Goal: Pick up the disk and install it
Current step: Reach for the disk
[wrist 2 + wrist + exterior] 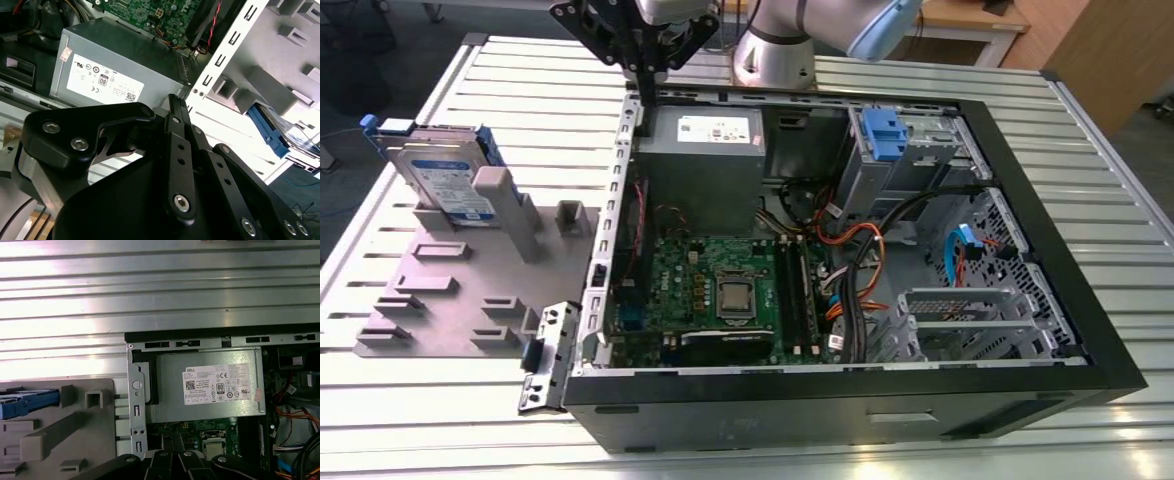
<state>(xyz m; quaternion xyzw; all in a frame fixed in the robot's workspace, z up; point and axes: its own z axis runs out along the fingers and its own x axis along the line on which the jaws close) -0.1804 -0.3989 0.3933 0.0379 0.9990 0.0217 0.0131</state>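
**The disk** point(434, 175), a flat silver-metal drive with a white-and-blue label, is standing on edge in the grey fixture plate point(447, 300). It is just beside a grey post point(507, 215), on the exterior view's left of the computer case point(854, 395) and well apart from it. Its blue rail point(27, 402) is showing in the first wrist view.

**Handling (a judgement from its build).** The disk is probably behaving as a rigid, fairly dense block that is not going to flex. Its smooth metal faces are likely offering little friction, and its inner mechanism is likely tolerating knocks poorly. The two broad faces near the free upper edge, or the plastic rails along the long edges, are looking like the soundest places to grip, since the lower edge is sitting in the fixture.

**The gripper** point(647, 68) is hanging above the rear corner of the case, over the power-supply box point(707, 150). Its jaws are looking pressed together on nothing.

**The case** is lying on its side with the cover off, on the ribbed metal table point(400, 420). It is holding:
- the power-supply box
- the green motherboard point(720, 290)
- bundled cables point(854, 250)
- a drive cage point(921, 150) carrying a blue latch point(887, 135)
- an open-framed metal bay point(974, 320)
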